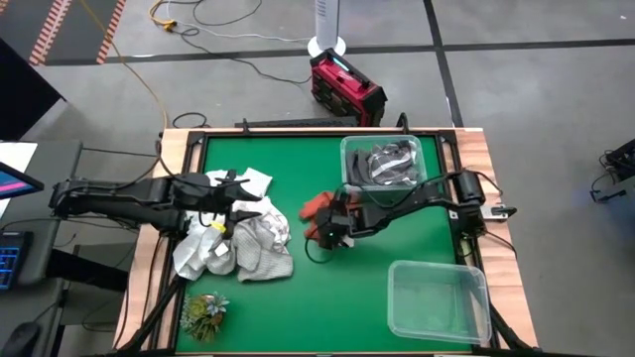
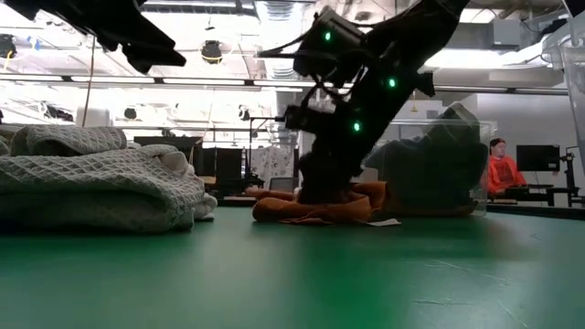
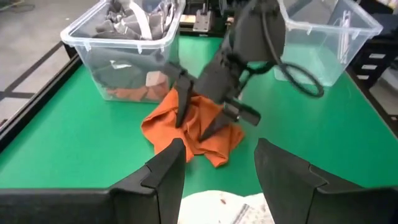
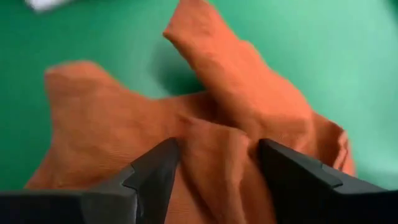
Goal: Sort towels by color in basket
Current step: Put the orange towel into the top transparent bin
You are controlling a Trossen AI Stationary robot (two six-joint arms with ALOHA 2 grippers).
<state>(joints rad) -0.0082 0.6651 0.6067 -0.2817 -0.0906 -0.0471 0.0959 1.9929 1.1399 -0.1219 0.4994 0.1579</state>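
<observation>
A rust-orange towel (image 1: 314,206) lies crumpled on the green table mat, also in the left wrist view (image 3: 199,127) and the low view (image 2: 315,206). My right gripper (image 1: 332,226) is open and set down on it, its fingers on either side of a raised fold (image 4: 217,143). A heap of white and pale grey towels (image 1: 243,243) lies at the table's left. My left gripper (image 1: 238,208) is open above that heap, a white towel (image 3: 224,208) showing below its fingers. Dark grey towels lie in a clear bin (image 1: 385,164). My right gripper comes at the orange towel from above, slanting from the table's right. Its open fingertips (image 3: 180,118) rest on the cloth on either side of a raised fold near the towel's middle (image 4: 214,134). The towel lies crumpled on the mat.
An empty clear bin (image 1: 437,297) stands at the near right. A small green leafy tuft (image 1: 203,312) lies at the near left. The bin with dark towels (image 3: 124,37) stands just beyond the orange towel. Open green mat (image 1: 337,297) lies at the near middle.
</observation>
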